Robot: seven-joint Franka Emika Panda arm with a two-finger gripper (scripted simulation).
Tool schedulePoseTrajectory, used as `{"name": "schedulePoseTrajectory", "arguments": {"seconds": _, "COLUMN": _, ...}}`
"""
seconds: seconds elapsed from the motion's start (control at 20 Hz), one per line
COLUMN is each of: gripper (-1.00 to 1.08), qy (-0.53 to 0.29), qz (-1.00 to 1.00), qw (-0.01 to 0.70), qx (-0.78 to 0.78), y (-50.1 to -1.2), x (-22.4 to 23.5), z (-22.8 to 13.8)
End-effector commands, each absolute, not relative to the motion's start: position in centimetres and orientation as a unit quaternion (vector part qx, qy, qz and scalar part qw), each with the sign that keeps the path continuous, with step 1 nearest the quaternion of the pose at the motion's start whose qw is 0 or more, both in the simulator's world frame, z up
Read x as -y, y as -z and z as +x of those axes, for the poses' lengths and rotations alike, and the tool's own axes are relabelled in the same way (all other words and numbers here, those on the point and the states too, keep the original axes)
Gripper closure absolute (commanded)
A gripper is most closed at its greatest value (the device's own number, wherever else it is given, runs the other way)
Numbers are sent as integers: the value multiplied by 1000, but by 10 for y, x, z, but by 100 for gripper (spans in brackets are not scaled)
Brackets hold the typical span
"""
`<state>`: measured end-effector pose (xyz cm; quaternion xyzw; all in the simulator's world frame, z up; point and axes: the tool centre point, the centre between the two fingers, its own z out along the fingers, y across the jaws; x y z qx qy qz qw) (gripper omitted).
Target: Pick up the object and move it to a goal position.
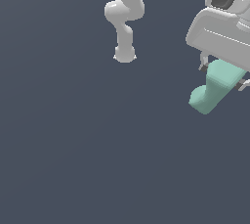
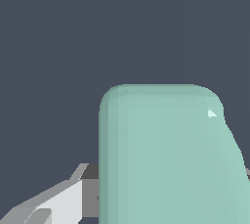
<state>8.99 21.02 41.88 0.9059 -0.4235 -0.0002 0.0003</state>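
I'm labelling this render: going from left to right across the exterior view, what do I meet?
The robot's base and arm links, then the mint-green block held in the claw at the view's right.

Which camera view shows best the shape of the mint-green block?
The exterior view: there the mint-green block shows its L-shape, hanging tilted from the end effector. The wrist view shows only one broad rounded face.

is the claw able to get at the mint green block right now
Yes, it seems so: the claw already appears shut on the mint green block, a finger on either side. Nothing sits between them, and the block hangs tilted below the hand.
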Motion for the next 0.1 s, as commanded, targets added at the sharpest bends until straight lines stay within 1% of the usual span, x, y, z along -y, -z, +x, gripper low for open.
{"name": "schedulePoseTrajectory", "arguments": {"seconds": 0.0, "gripper": 108, "qy": 0, "qz": 906, "qw": 0, "qx": 424, "y": -420, "x": -210, "z": 90}}
{"name": "schedulePoseTrajectory", "arguments": {"seconds": 0.05, "gripper": 108, "qy": 0, "qz": 906, "qw": 0, "qx": 424, "y": -420, "x": -210, "z": 90}}
